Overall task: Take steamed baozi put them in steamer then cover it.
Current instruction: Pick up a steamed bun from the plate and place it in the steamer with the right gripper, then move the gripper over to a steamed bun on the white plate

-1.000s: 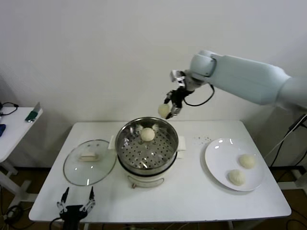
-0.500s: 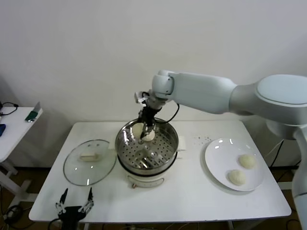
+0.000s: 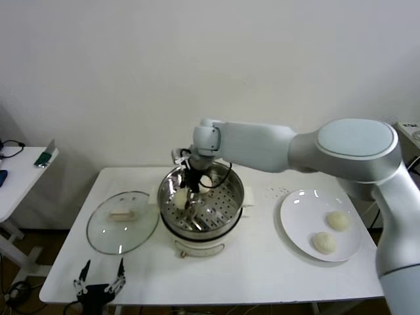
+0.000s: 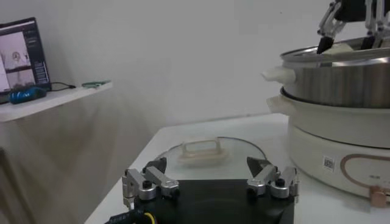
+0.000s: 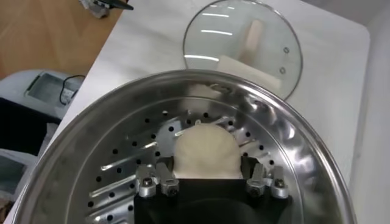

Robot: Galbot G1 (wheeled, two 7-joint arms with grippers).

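Right pincer (image 3: 186, 195): reaching down inside the steamer (image 3: 226, 209) near its left wall, with its fingers (image 5: 159, 180) standing slightly parted on either side of a baozi (image 5: 205, 154); whether they are pressing on the bun or have let go cannot be told.
Bun at the pincer: lying between the fingertips, low over the perforated floor of the basket.
Steamer contents: a second baozi (image 3: 204, 182) is sitting toward the back of the basket, partly hidden behind the arm.
Plate (image 3: 298, 216): on the right of the tabletop (image 3: 262, 269), carrying two more baozi (image 3: 338, 220), one beside the other.
Cover (image 3: 123, 221): lying flat on the tabletop just left of the steamer, handle up.
Left pincer (image 3: 98, 286): waiting wide open and empty at the front left edge of the tabletop, near the cover.
Change: a second ago the right pincer was holding the bun high above the back rim; now it is down in the basket.
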